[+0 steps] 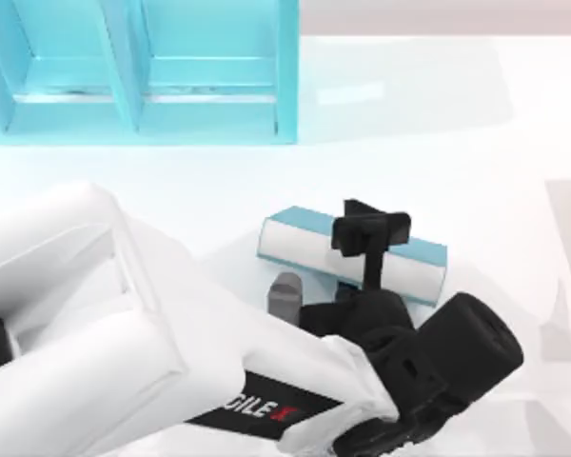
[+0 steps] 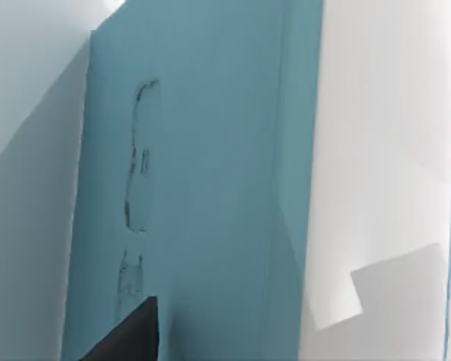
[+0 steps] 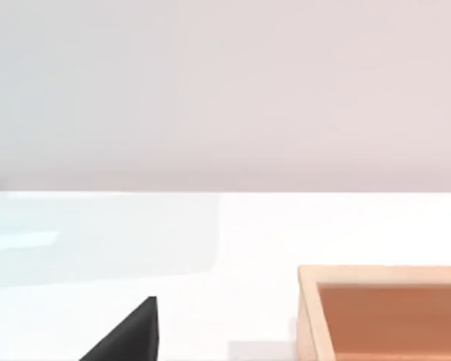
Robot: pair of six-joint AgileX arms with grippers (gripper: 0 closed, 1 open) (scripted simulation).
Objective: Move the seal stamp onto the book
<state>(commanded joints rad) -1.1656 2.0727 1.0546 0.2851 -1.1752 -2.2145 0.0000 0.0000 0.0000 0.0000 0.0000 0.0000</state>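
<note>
Hovering above the book (image 1: 419, 262), the left end effector (image 1: 371, 231).

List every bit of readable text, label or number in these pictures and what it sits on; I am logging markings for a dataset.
"GILE" in white, then a red mark, on a black band of the white left arm; the word's start is hidden, so it reads as part of AgileX.
Faint dark scribbles on the thick teal-blue book cover in the left wrist view: not legible as text.
Nothing else carries writing.

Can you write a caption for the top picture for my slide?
Left end effector hovers over the teal book, turquoise shelf behind.
</note>
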